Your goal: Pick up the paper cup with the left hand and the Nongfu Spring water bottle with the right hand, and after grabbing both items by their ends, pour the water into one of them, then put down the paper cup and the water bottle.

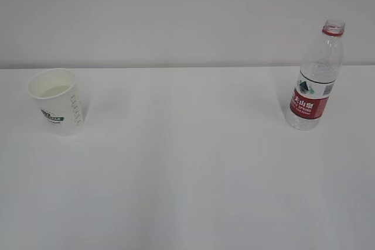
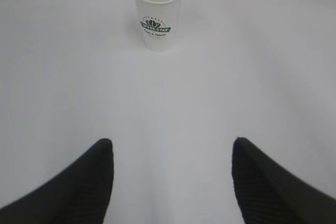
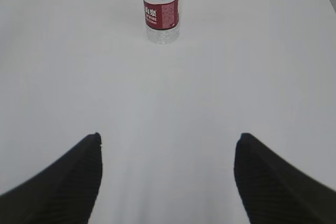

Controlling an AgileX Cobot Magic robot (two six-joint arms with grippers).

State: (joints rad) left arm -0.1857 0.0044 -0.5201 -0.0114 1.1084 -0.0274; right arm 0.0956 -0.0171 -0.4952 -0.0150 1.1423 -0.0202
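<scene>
Both claws hang spread and empty, the left hand (image 2: 170, 182) facing the upright paper cup (image 2: 157, 10) dead ahead, the right hand (image 3: 168, 179) likewise lined on the upright Nongfu Spring water bottle (image 3: 161, 11), well right of that cup.

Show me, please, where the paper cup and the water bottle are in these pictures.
paper cup (image 1: 58, 106), exterior view, on its front wall by the dark logo.
water bottle (image 1: 309, 102), exterior view, on its red label.
</scene>
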